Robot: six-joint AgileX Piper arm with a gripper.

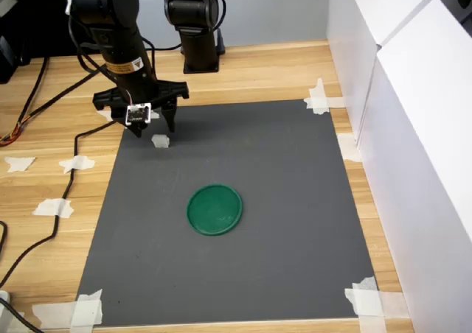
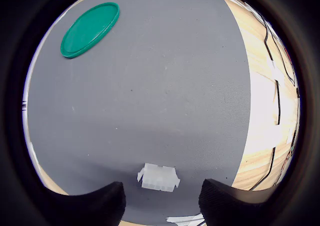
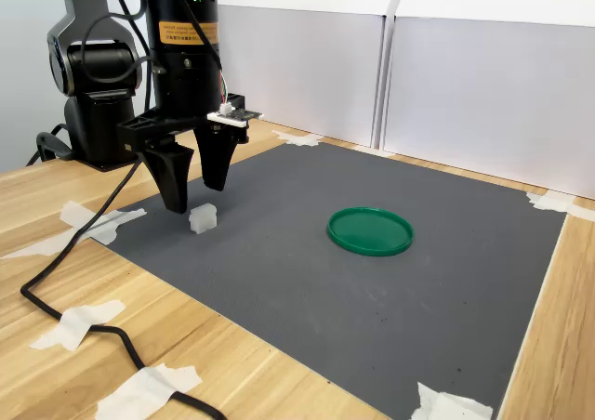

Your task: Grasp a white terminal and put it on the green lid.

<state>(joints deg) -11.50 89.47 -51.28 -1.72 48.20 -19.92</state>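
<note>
First exterior view: matte grey mat [image 1: 280, 222] taped to wooden table [image 1: 44, 230]; small whitish block, white terminal [image 1: 160, 141], lies near mat's far left corner, flat round green lid [image 1: 214, 209] mid-mat. Wrist view: ridged terminal rests just ahead of spread fingers. Second exterior view: gripper [image 3: 198, 200] open, empty, just above terminal, not touching

The white terminal [image 1: 160, 141] lies on the mat [image 1: 295, 222], near the mat's far left corner in the first exterior view. The gripper [image 1: 153, 129] hangs just above and behind it, with a finger on each side. The green lid [image 1: 214, 209] lies near the mat's middle, well apart from the terminal.
</note>
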